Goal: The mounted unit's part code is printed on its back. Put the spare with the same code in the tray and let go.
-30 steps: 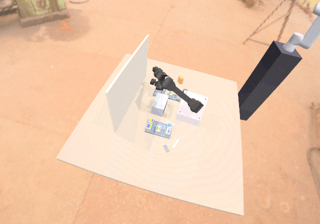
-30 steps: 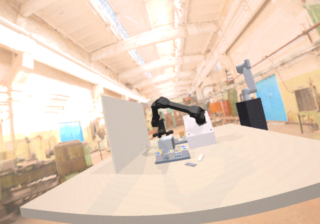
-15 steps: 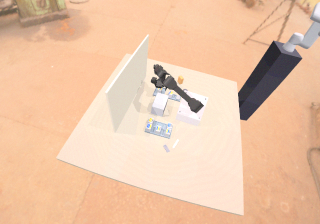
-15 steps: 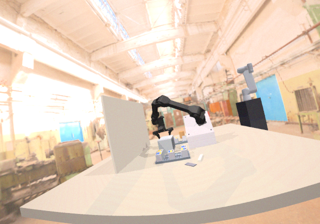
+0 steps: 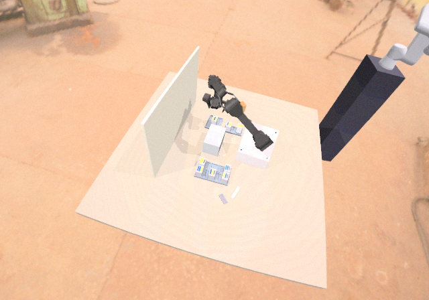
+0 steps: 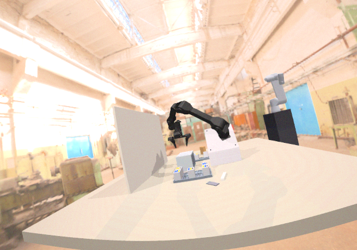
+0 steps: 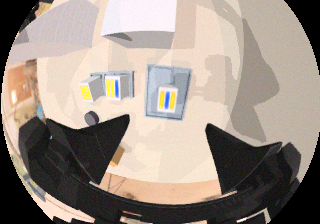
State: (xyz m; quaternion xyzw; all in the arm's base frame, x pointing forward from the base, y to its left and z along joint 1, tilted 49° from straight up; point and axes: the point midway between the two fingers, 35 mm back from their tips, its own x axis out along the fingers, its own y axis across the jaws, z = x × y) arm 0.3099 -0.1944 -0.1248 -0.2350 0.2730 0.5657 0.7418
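Observation:
A pale block [image 7: 167, 99] [image 5: 214, 119], striped yellow, blue, yellow, stands in the grey tray [image 7: 159, 75] [image 5: 207, 124], near the rim closest to the fingers in the wrist view. My gripper [image 7: 168, 123] [image 6: 181, 146] is wide open and empty, raised above and apart from the block. Beside the tray, a small rack [image 7: 131, 90] has two blocks: one block [image 7: 113, 88] [image 5: 228, 125] shows yellow, yellow, blue; the other block [image 7: 87, 90] [image 5: 239, 127] shows only yellow stripes. I cannot tell which is the mounted unit; no back code is readable.
A large grey box [image 5: 214, 139] [image 6: 184, 158] [image 7: 142, 6] stands beside the tray. A tall panel [image 5: 171, 113] [image 6: 141, 149] rises to the left. A front rack [image 5: 211, 179] [image 6: 193, 179] holds several blocks. A white housing [image 5: 254, 160] [image 6: 226, 156] and an orange block [image 5: 243, 106] [image 7: 118, 155] stand nearby.

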